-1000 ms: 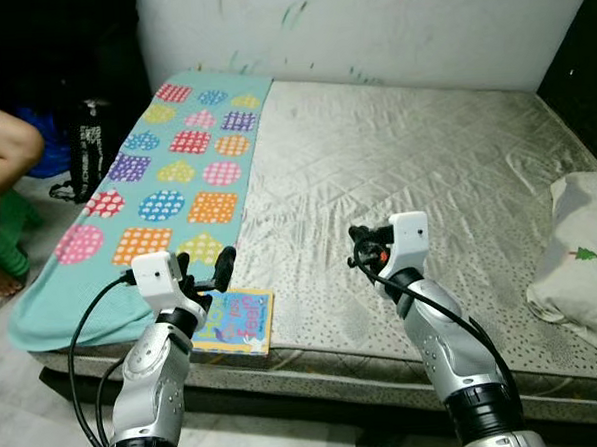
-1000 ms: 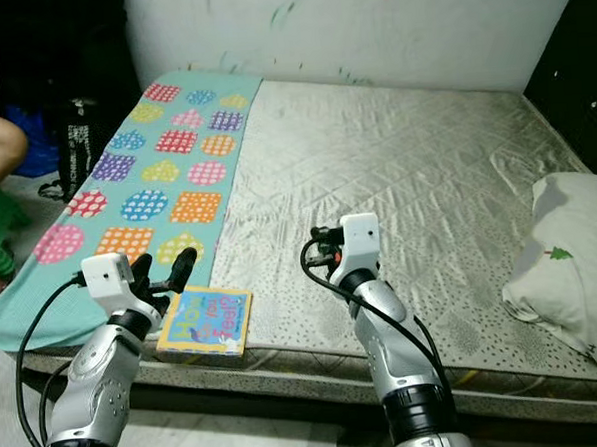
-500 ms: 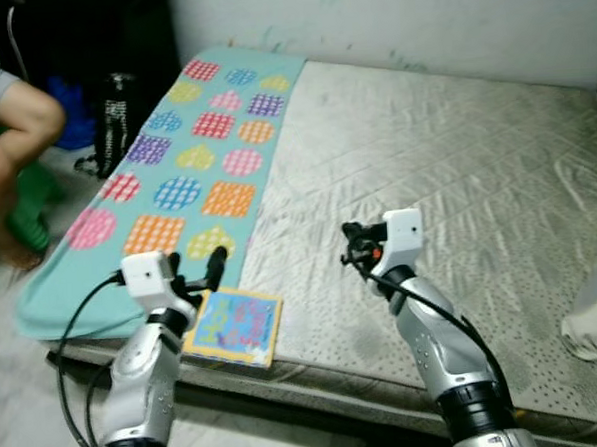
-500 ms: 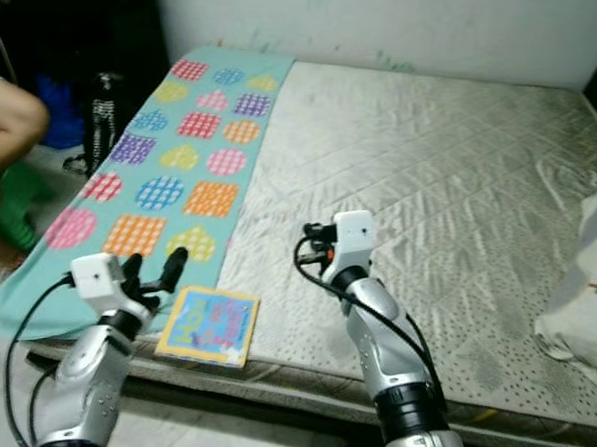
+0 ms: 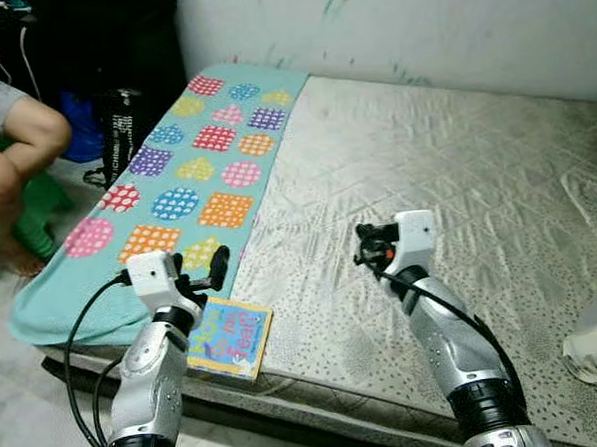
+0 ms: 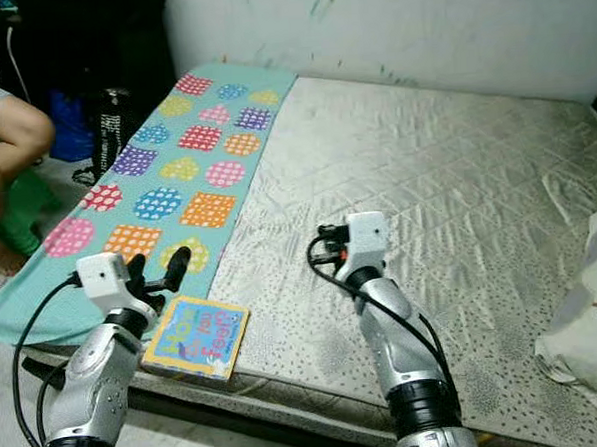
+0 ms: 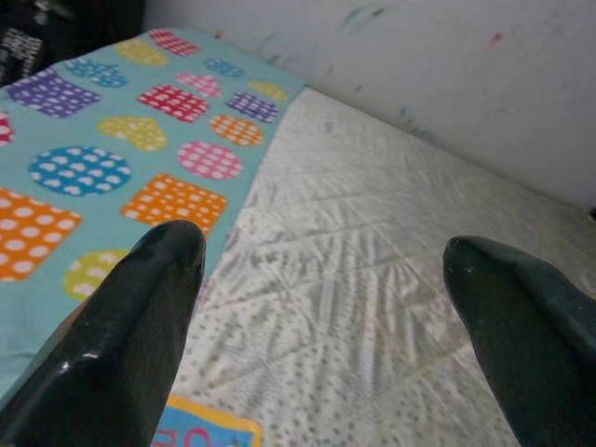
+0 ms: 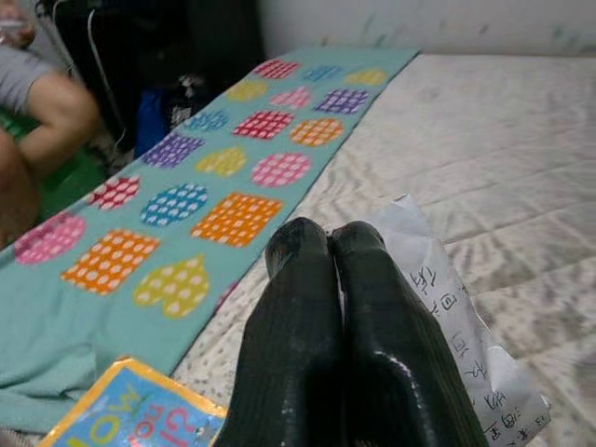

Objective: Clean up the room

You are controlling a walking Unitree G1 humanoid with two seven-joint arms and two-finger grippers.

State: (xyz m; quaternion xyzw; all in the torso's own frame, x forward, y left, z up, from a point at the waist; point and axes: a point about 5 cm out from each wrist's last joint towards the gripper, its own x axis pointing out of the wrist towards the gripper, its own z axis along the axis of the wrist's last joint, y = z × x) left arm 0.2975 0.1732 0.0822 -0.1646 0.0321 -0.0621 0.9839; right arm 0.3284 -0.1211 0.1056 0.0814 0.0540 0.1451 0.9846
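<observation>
Two grippers hang over the near edge of the mattress (image 5: 446, 166). The right gripper (image 8: 340, 270) has its fingers pinched together on a crumpled white paper (image 8: 438, 307) with handwritten characters too small to read, held above the mattress. The left gripper (image 7: 326, 279) has its fingers spread wide, holding nothing, well above a colourful children's book (image 5: 231, 335) lying flat at the mattress's front edge; its cover lettering is unreadable. Beside the book, a teal blanket (image 5: 191, 169) patterned with dotted shapes covers the mattress's left strip. A white pillow (image 6: 589, 318) rests at the right edge. A person (image 5: 10, 168) sits on a green stool left of the mattress.
</observation>
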